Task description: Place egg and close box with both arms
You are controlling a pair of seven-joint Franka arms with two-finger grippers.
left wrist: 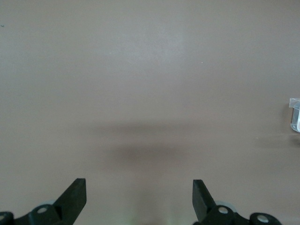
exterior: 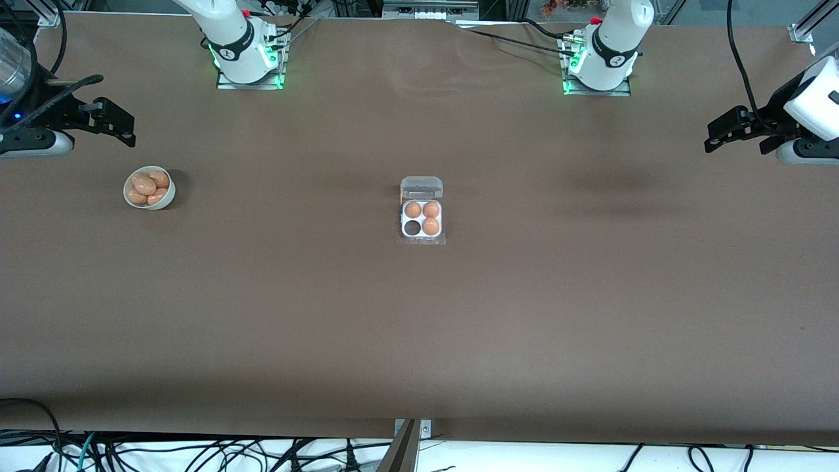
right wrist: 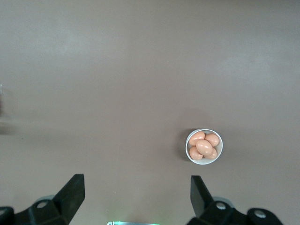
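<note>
Both grippers hang high over bare tabletop with their fingers spread wide and nothing between them: the left gripper (exterior: 737, 134) over the left arm's end of the table, the right gripper (exterior: 108, 121) over the right arm's end, each arm waiting. In the wrist views only the black fingertips (left wrist: 75, 194) show (the rest is cut off at the frame edge), and the right gripper (right wrist: 136, 197) looks down on a white bowl (right wrist: 219, 149) heaped with tan eggs.

At mid-table sits the box (exterior: 421, 218), its clear lid (exterior: 421, 187) lying open toward the arms' bases. Three cells hold eggs; the cell nearer the front camera, toward the right arm's end, shows dark and empty. The left wrist view catches just a sliver of the box (left wrist: 295, 115).

Which egg in the bowl (exterior: 165, 196) is the task's cannot be told; they look alike.

A plain brown table (exterior: 419, 328) stretches across, with cables trailing along its edges.
</note>
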